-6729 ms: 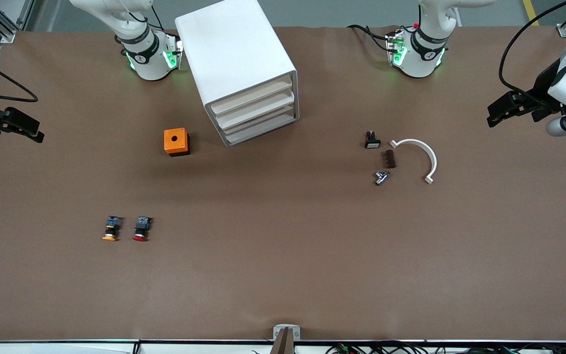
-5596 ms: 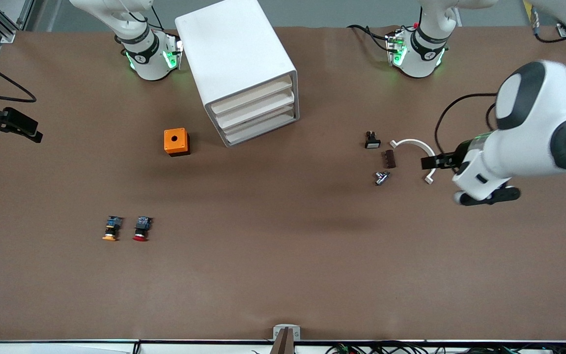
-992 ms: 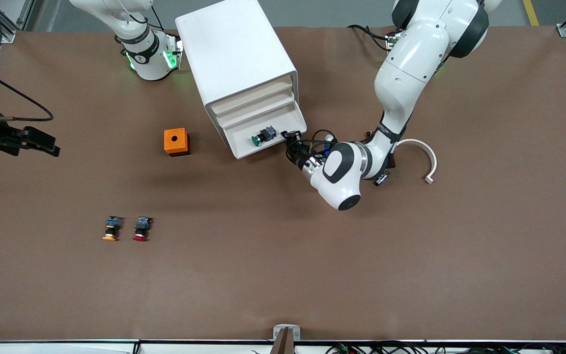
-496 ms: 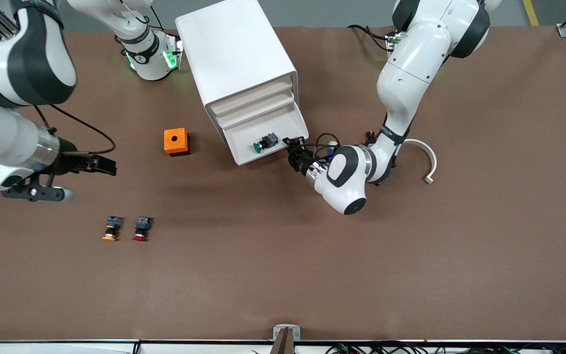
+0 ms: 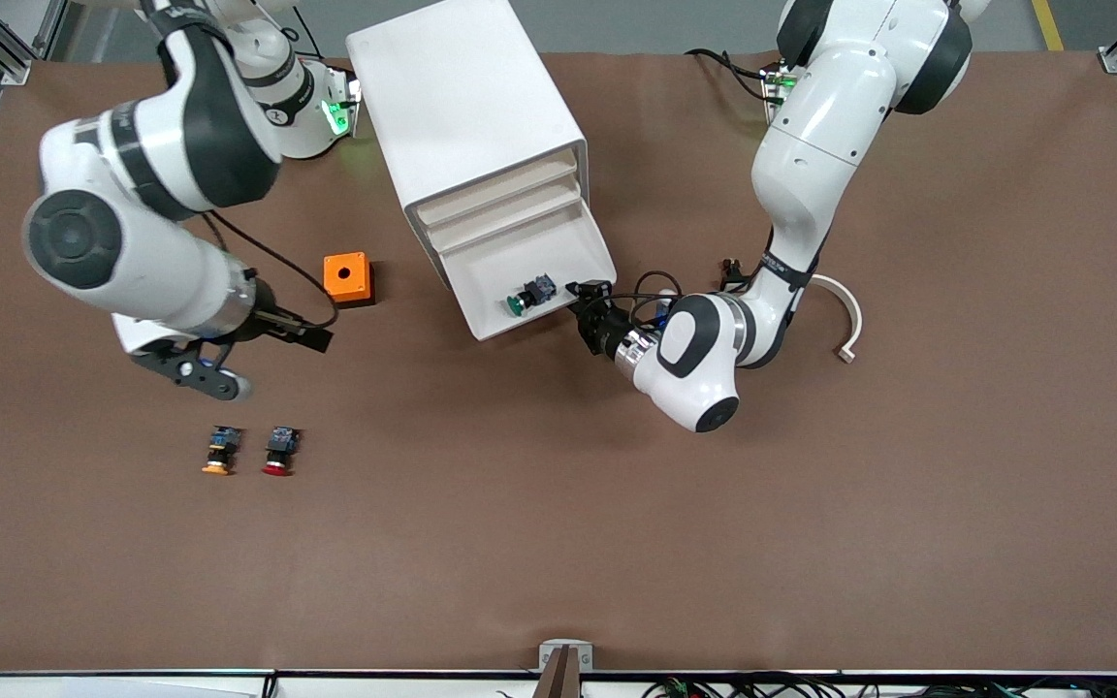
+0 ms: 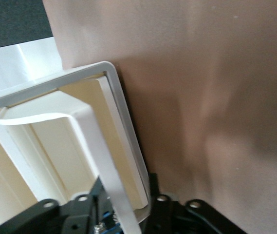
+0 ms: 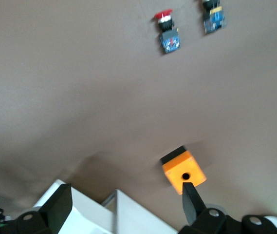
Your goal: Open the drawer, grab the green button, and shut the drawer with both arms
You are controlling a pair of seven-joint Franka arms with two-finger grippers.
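Note:
The white cabinet (image 5: 466, 107) stands toward the robots' side of the table. Its lowest drawer (image 5: 510, 257) is pulled out. The green-capped button (image 5: 526, 298) lies in it near the front wall. My left gripper (image 5: 586, 296) is opening around the drawer's front wall at the corner toward the left arm's end. In the left wrist view the wall (image 6: 106, 165) runs between my left gripper's (image 6: 123, 217) jaws. My right gripper (image 5: 311, 334) is open and empty over the table beside the orange box (image 5: 348, 279). The right wrist view shows its fingers (image 7: 192, 200) spread wide above the box (image 7: 183, 170) and the cabinet (image 7: 104, 214).
An orange-capped button (image 5: 219, 452) and a red-capped button (image 5: 278, 452) lie nearer the front camera than the right gripper; both show in the right wrist view (image 7: 213, 17) (image 7: 166, 36). A white curved part (image 5: 845, 315) lies toward the left arm's end, beside the left arm.
The left gripper has drawn the lowest drawer farther out, with the green button inside it. The right arm has swung in from the table's end to beside the orange box.

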